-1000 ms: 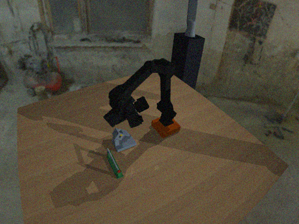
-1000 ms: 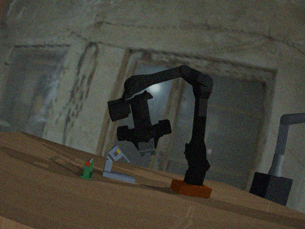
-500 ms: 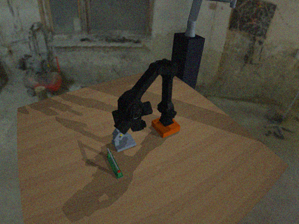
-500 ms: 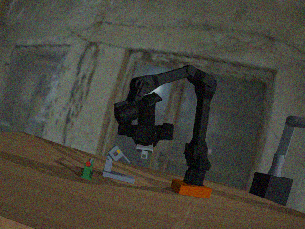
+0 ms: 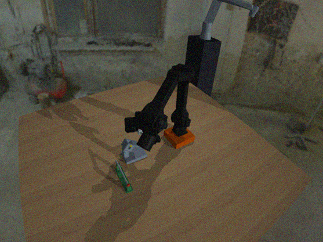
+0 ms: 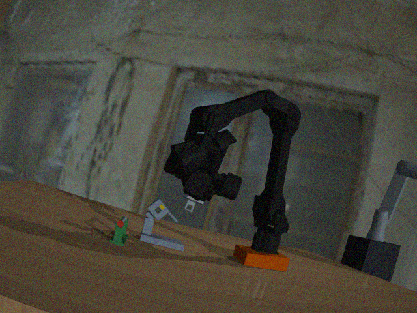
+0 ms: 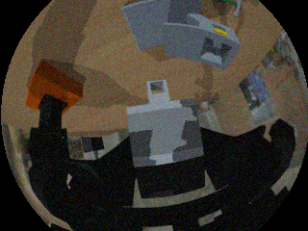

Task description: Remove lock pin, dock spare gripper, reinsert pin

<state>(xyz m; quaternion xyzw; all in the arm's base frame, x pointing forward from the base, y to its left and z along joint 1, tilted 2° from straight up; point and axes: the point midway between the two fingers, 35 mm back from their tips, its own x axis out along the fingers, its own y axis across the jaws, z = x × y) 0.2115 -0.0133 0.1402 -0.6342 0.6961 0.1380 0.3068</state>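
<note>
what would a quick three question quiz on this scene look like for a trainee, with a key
1. Multiple choice: What does the gripper hold?
a) the lock pin
b) the spare gripper
c) nothing
2. True or false: The lock pin is in the mount.
3. Fill in: The lock pin rests on a ____ holder.

Key: 1 b; 2 false; 3 green
</note>
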